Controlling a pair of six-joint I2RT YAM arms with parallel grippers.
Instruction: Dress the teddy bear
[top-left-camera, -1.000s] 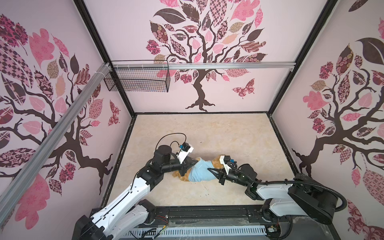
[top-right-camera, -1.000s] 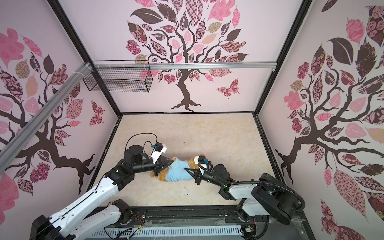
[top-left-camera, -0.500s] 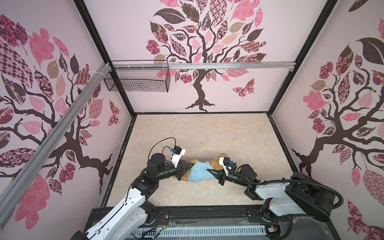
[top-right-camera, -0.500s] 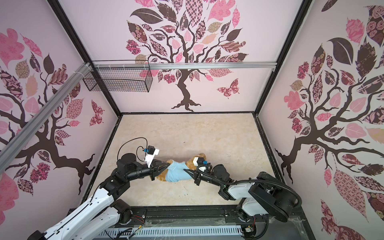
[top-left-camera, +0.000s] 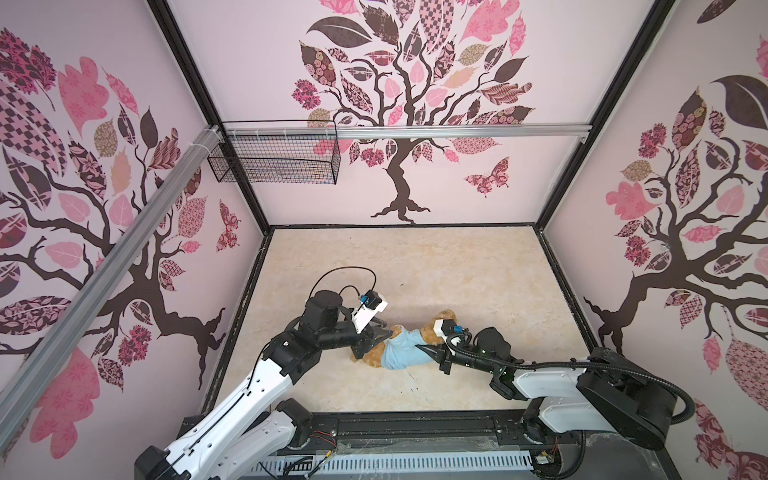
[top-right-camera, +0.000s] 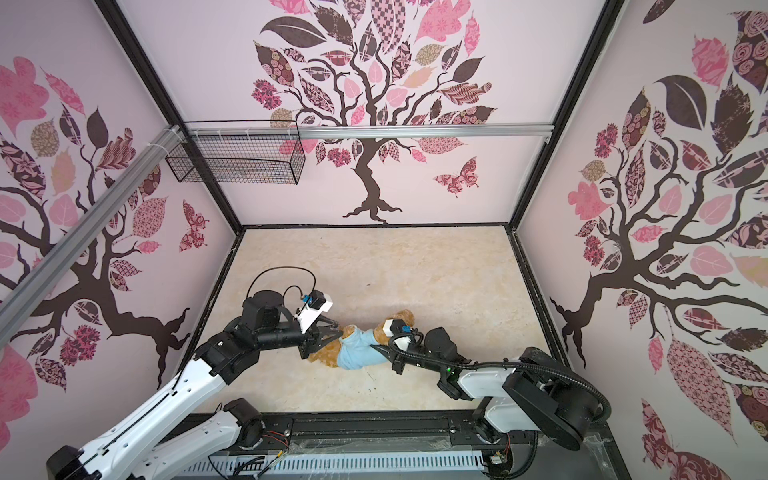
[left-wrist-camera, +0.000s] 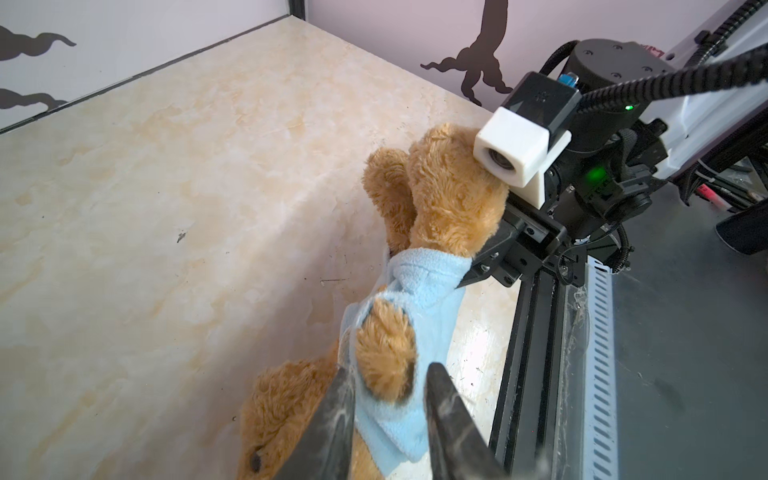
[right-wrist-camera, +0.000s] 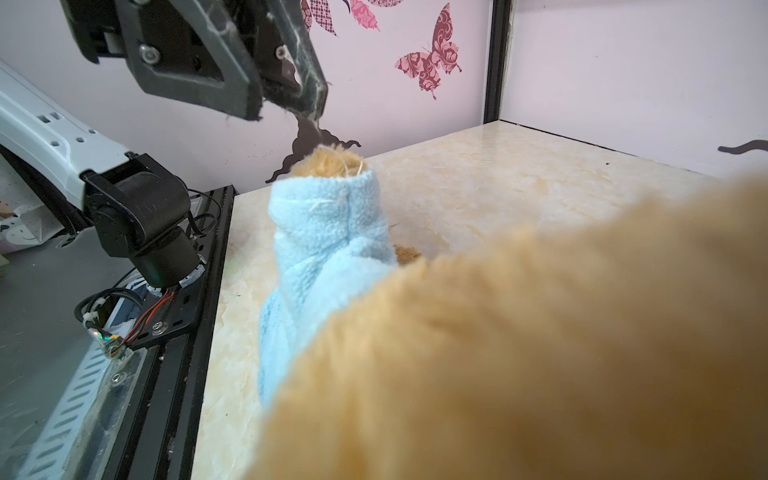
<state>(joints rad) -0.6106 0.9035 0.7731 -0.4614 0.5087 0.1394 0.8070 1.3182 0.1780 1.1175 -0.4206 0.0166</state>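
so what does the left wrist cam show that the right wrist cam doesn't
Only left wrist: the head and ear of the teddy bear, a leg, and the right gripper shut on the light-blue shirt by the hem. Only right wrist: the left gripper from outside, jaws apart, clear of the sleeved paw, plus a butterfly decal. Both: bear fur, shirt sleeve, marbled table.

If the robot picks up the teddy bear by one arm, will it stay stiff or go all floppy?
Probably floppy: the teddy bear is soft plush lying limp on the table, so its head and legs would likely dangle. It looks light for its size. Its fleecy blue shirt may bunch or slide instead of holding firm.
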